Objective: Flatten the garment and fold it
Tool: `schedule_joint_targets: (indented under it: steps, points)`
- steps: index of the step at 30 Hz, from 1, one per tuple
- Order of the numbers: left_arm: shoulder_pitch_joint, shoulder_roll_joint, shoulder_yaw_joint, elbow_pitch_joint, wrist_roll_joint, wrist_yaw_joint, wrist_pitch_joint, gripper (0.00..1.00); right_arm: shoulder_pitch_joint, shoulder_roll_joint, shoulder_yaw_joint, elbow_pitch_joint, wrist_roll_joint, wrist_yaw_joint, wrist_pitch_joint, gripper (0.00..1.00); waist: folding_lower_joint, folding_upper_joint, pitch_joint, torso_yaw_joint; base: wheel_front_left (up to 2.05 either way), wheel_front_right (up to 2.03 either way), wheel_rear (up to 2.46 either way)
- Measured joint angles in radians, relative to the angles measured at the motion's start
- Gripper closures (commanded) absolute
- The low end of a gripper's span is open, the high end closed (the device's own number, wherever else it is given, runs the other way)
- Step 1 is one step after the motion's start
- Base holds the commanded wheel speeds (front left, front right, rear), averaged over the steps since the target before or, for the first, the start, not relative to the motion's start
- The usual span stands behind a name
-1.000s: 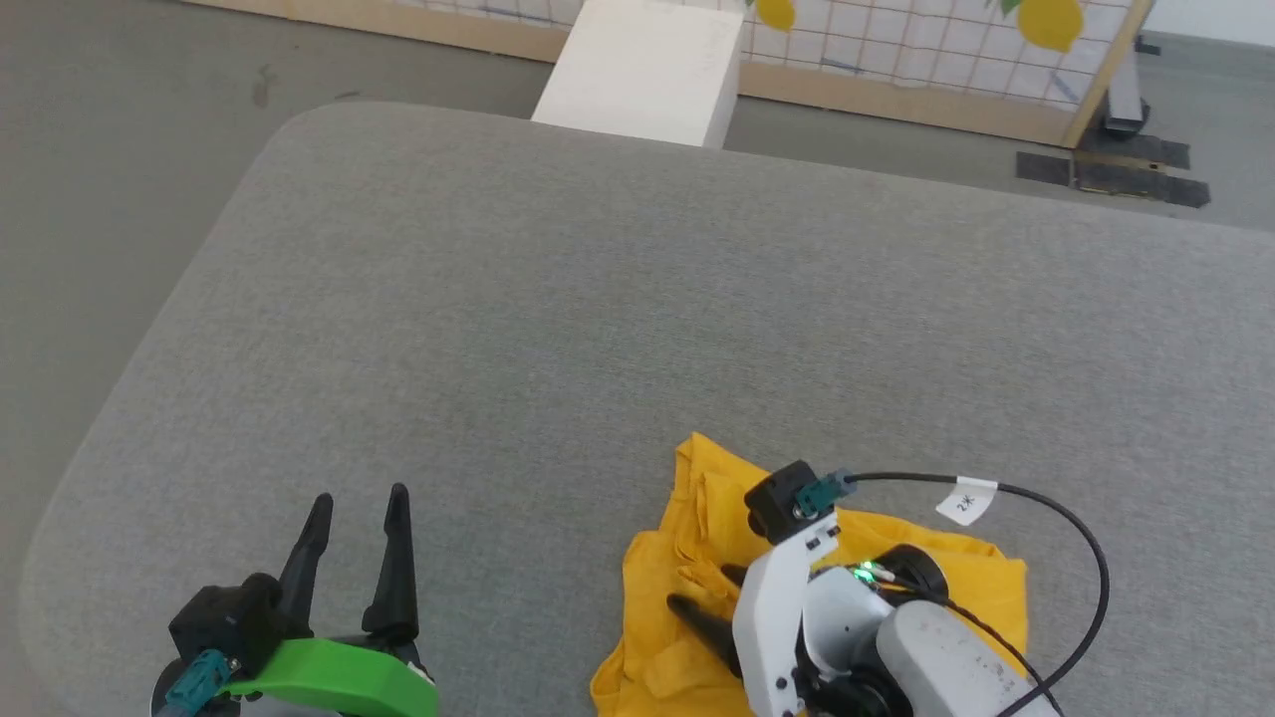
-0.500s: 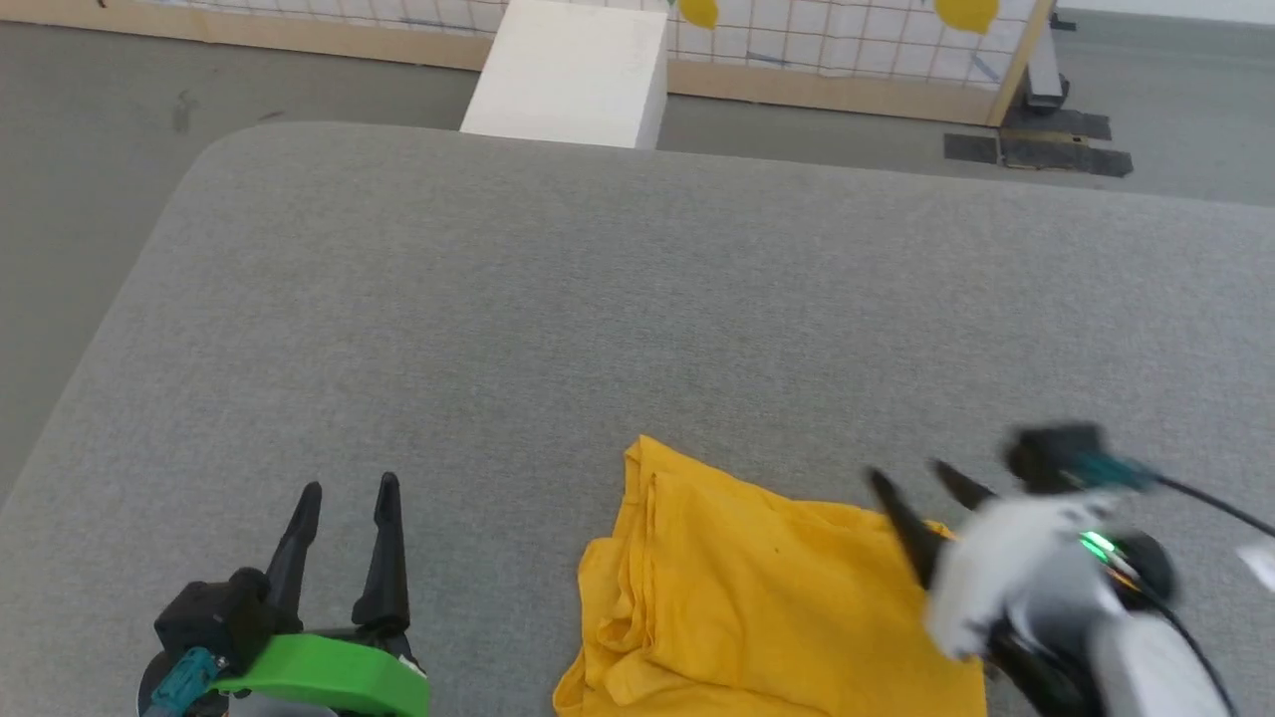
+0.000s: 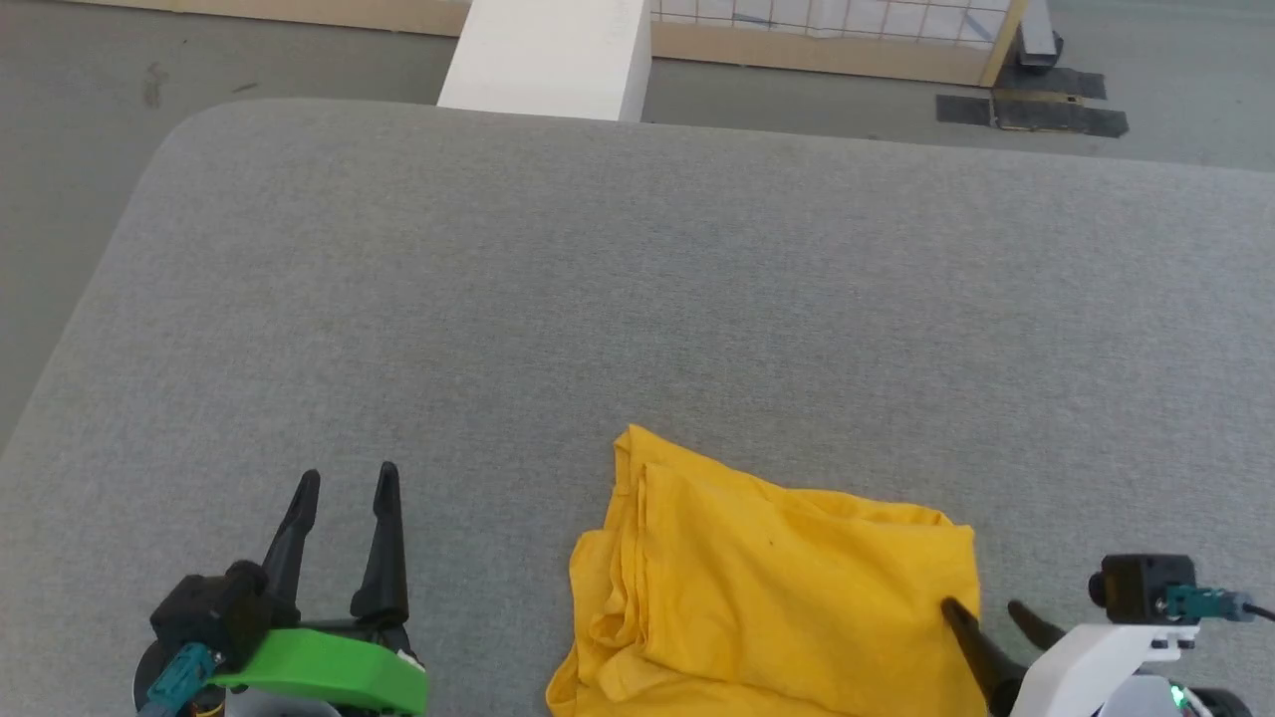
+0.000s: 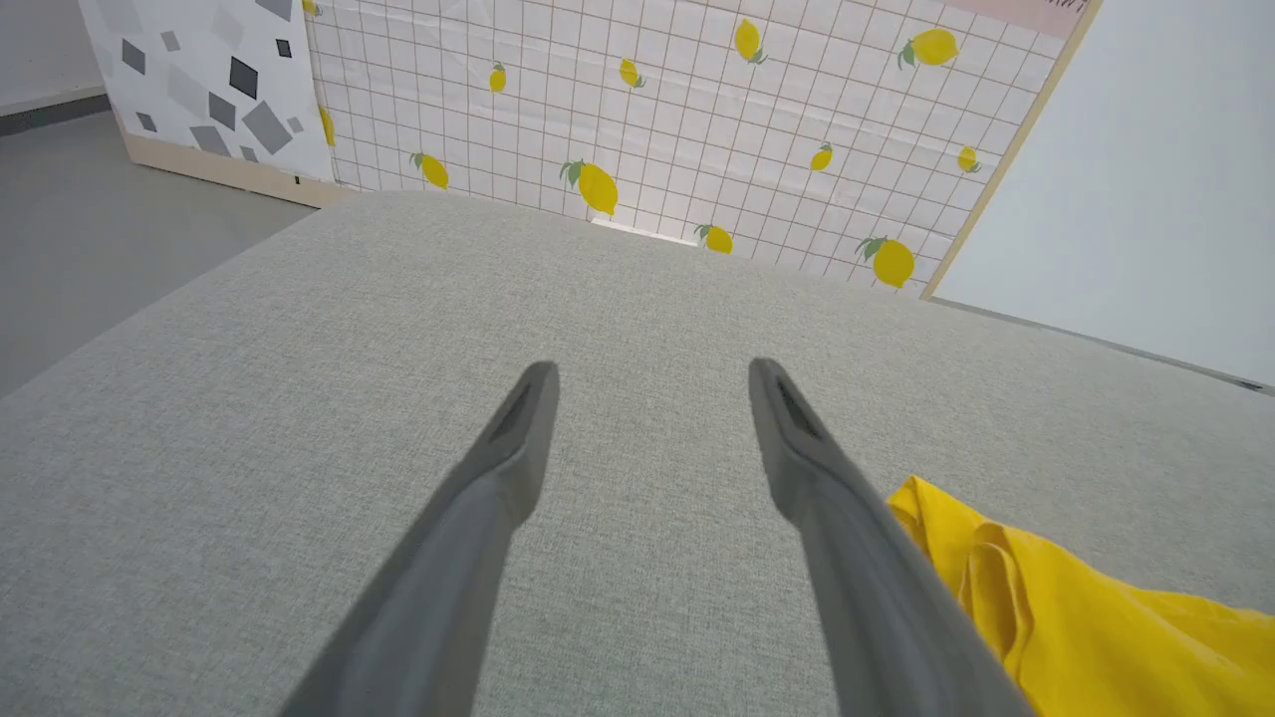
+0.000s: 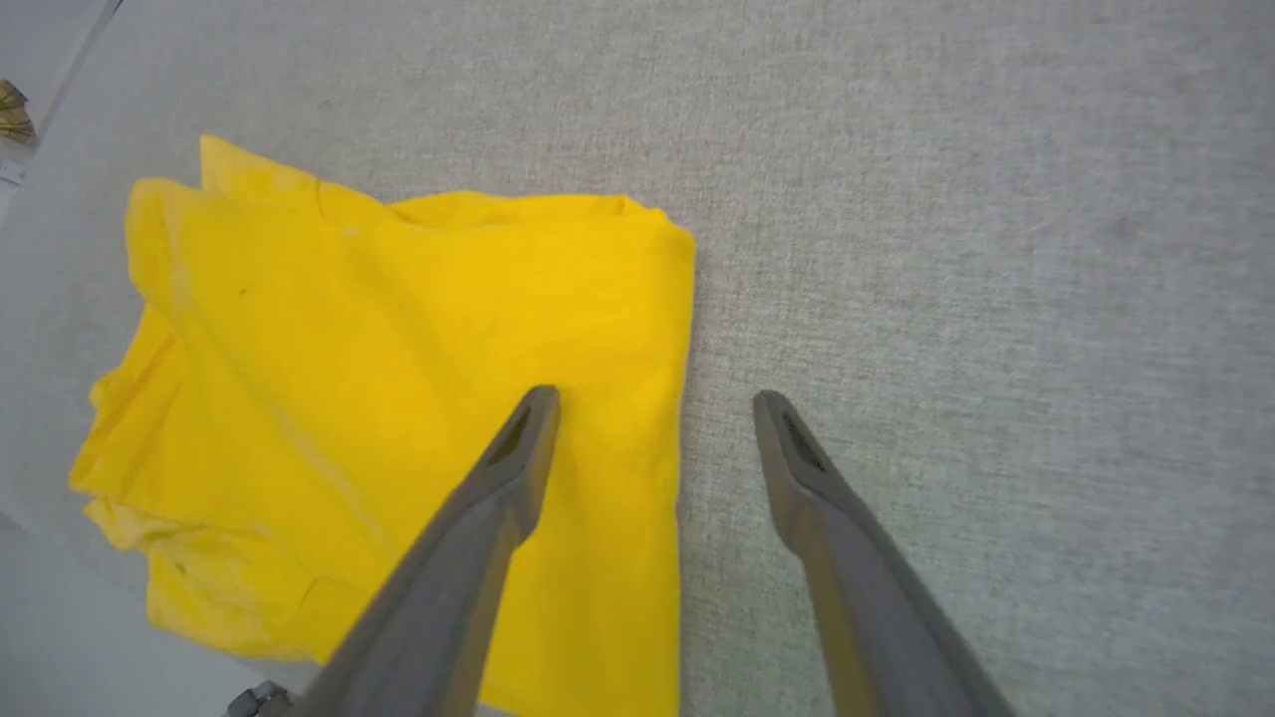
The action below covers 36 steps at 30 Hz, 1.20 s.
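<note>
The garment (image 3: 777,588) lies on the grey fabric-covered bench (image 3: 618,299), close to its near edge and right of the middle; it is folded into a rough rectangle with a plain yellow side up, its right edge fairly straight, its left edge rumpled into loose layers; its near edge runs out of the head view's bottom. The right gripper (image 3: 980,604) stands at the garment's near right corner with its jaws spread wide and nothing between them but air; in the right wrist view one dark finger (image 5: 498,478) lies over the yellow cloth and the other over bare bench, so the garment's right edge runs up between the two; whether either fingertip touches the cloth I cannot tell. The left gripper (image 3: 347,473) sits toward the bench's near left corner, well apart from the garment, which lies to its right; its jaws are likewise spread and empty, above bare grey fabric; in the left wrist view a far corner of the cloth shows just beyond its right finger. Past the bench's far edge stands a white box (image 3: 548,60), with a lemon-printed grid panel (image 4: 697,119) behind it.
</note>
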Motion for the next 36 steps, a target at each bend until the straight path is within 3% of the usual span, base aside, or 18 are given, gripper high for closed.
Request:
schedule_joint_targets:
  steps: [7,9,10,17,23,36]
  points:
    - [-0.013,0.014,-0.003,0.0,0.006,-0.002,0.003,0.0,-0.008,0.0,0.026,0.128,0.053,0.0,-0.018,0.0,0.0,0.0,-0.007,0.028,0.0,0.0,0.0]
    - [-0.013,0.017,-0.004,-0.002,0.01,-0.002,0.01,0.0,-0.021,-0.002,0.031,0.163,0.073,0.0,-0.024,0.93,0.0,0.0,-0.013,0.032,0.0,0.0,0.0]
    - [-0.013,0.017,-0.006,-0.005,0.01,-0.002,0.01,0.0,-0.03,-0.004,0.032,0.181,0.081,0.0,-0.032,1.0,0.0,0.0,-0.016,0.033,0.0,0.0,0.0]
    - [-0.014,0.021,-0.016,-0.016,0.013,-0.003,0.011,0.0,-0.062,-0.002,0.047,0.267,0.092,0.0,-0.106,1.0,0.0,0.0,-0.048,0.031,0.0,0.0,0.0]
    - [-0.014,0.029,-0.021,-0.021,0.019,-0.005,0.011,0.0,-0.132,0.002,0.038,0.293,0.041,0.0,-0.117,1.0,0.0,0.0,-0.061,-0.013,0.0,0.0,0.0]
    - [-0.04,0.043,-0.016,-0.037,0.02,0.0,0.017,0.0,-0.339,-0.015,-0.044,0.248,-0.148,0.0,0.001,1.0,0.0,0.0,-0.06,-0.145,0.0,0.0,0.0]
